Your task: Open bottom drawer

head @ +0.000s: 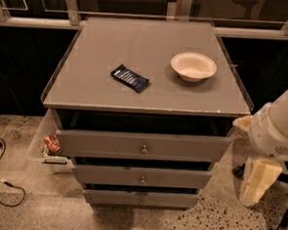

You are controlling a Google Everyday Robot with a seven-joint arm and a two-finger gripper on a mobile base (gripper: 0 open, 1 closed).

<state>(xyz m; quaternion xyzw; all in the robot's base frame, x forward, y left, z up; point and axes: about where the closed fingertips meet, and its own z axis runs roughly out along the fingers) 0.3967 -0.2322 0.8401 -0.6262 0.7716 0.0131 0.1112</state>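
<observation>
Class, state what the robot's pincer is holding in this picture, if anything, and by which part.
Nothing: the pincer hangs right of the cabinet, clear of the bottom drawer and its knob.
</observation>
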